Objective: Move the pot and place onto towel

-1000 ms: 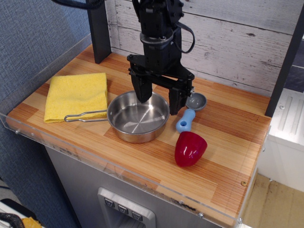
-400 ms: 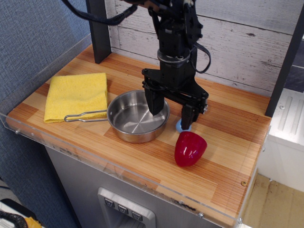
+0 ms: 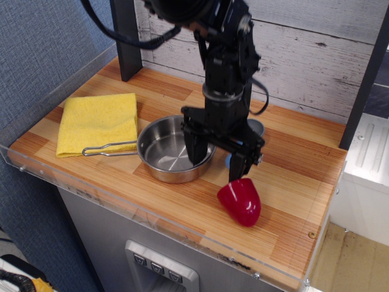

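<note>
Observation.image view. Surface: striped wooden counter (image 3: 285, 188) with clear acrylic edging; whitewashed plank wall behind, blue textured panel at left. Pot (image 3: 167, 152): on the counter near centre, wire handle lying over the corner of the towel (image 3: 97, 121). Gripper (image 3: 217, 159): spread wide, one finger inside the pot, the other outside its rim, gripping nothing. Red cup (image 3: 240, 201): tipped on its side just beside.

The black arm reaches down from the far upper middle, its wrist vertical. The gripper (image 3: 217, 158) points straight down near the centre, jaws spread wide, one finger (image 3: 196, 149) on the left, the other on the right.
</note>
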### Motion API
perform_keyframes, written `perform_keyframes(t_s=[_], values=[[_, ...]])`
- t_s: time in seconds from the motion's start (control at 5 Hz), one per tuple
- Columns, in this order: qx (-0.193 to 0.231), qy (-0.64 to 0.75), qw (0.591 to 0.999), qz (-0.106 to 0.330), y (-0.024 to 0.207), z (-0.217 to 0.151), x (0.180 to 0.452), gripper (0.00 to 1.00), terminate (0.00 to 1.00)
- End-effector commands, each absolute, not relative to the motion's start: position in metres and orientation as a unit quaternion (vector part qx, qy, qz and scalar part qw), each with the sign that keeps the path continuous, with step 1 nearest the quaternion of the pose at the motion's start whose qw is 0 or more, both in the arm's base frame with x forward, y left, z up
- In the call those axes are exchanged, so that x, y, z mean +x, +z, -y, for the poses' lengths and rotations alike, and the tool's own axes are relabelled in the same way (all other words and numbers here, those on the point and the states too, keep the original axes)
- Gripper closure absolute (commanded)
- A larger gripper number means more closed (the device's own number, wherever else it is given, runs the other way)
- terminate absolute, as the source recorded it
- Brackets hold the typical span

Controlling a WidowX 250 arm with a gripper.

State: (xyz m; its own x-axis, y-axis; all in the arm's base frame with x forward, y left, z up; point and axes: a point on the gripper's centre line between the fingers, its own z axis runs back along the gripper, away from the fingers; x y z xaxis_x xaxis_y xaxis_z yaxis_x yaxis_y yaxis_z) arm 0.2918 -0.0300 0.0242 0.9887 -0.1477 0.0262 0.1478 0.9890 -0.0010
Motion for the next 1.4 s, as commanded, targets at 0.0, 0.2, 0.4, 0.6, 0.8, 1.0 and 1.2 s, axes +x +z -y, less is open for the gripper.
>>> perform_keyframes(t_s=[0.0,0.2,0.4,0.6,0.8,1.0,1.2], values=[[0.006,-0.068,0.998,-0.003,0.023,0.018,0.281,0.0,0.0],[0.016,-0.076,0.997,-0.002,0.022,0.02,0.28,1.0,0.0],[0.018,-0.083,0.996,-0.001,0.024,0.023,0.281,1.0,0.0],[0.016,-0.09,0.996,0.007,0.03,0.028,0.285,1.0,0.0],[0.018,-0.098,0.995,0.013,0.035,0.032,0.287,1.0,0.0],[0.018,-0.1,0.995,0.013,0.036,0.033,0.286,1.0,0.0],[0.015,-0.099,0.995,0.015,0.039,0.033,0.285,1.0,0.0]])
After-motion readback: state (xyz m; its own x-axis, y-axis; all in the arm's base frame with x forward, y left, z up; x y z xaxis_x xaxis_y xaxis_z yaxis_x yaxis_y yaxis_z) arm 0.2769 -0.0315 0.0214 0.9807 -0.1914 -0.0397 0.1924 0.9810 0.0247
